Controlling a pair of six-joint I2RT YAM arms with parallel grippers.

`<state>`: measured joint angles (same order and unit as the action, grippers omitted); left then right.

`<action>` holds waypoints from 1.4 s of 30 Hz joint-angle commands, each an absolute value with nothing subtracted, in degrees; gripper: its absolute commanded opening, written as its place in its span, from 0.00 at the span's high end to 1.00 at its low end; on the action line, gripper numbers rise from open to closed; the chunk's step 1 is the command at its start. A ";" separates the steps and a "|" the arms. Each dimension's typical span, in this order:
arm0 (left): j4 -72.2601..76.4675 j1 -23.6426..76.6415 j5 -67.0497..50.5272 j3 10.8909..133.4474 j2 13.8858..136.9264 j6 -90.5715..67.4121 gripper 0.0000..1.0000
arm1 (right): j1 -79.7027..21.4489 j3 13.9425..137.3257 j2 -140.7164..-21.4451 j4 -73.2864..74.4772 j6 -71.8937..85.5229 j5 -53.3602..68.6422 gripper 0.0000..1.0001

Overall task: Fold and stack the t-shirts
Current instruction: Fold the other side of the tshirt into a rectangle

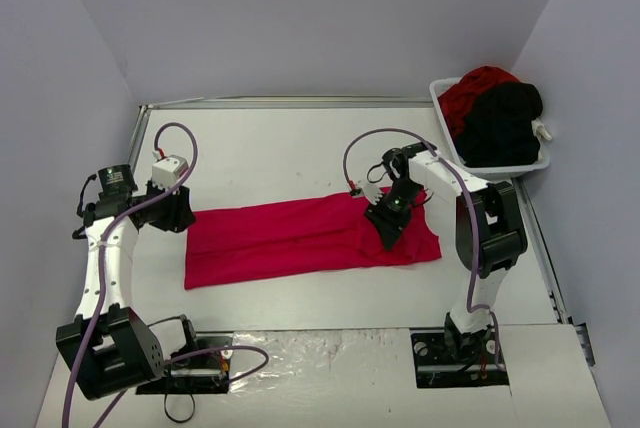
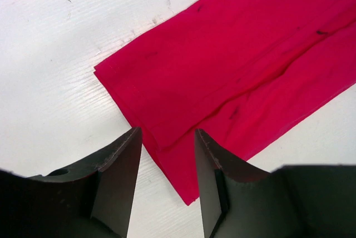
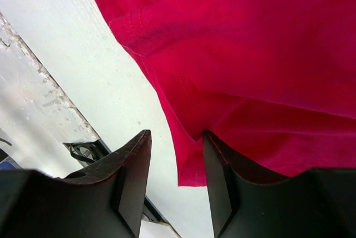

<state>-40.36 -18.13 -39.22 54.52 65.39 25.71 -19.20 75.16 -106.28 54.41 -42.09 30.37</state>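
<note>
Entry: red t-shirt (image 1: 300,238), lying as a long folded strip across the middle of the table (image 1: 300,148), running from 9 to 3 o'clock. Risk, as judged: with each arm working one end, a shallow bite is likely to be catching only the top layer and peeling the fold open, and uneven lifting is likely to be skewing the next fold. The left gripper (image 2: 167,132), at the 9 o'clock end, is pointing down with its jaws partly apart. The shirt's corner is showing in the gap and nothing is clamped. The right gripper (image 3: 177,135), at the 3 o'clock end, is tilting down from a raised elbow, its jaws likewise apart over the hem and holding nothing. Farthest, at 1 o'clock: a white basket (image 1: 500,168) holding a black t-shirt (image 1: 505,123) and a second red t-shirt (image 1: 480,83), both unfolded.
</note>
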 commanded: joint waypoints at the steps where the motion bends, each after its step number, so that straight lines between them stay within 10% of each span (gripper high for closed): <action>1: -39.90 -18.46 -40.78 55.02 64.07 26.19 0.59 | -19.34 74.01 -103.88 56.60 -42.98 29.62 0.62; 16: -39.64 -18.37 -40.69 54.67 64.34 26.19 0.59 | -18.81 72.51 -104.77 49.84 -38.76 25.05 0.74; 20: -39.64 -18.37 -40.69 54.67 64.42 26.19 0.59 | -18.72 72.77 -104.68 49.13 -37.97 24.43 1.00; 42: -39.81 -18.46 -41.31 54.67 63.63 26.28 0.59 | -19.86 68.91 -98.79 55.02 -39.90 26.89 1.00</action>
<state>-40.34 -18.13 -39.64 54.52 65.39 25.71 -19.25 70.13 -100.64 50.52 -39.05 25.98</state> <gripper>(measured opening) 0.411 0.009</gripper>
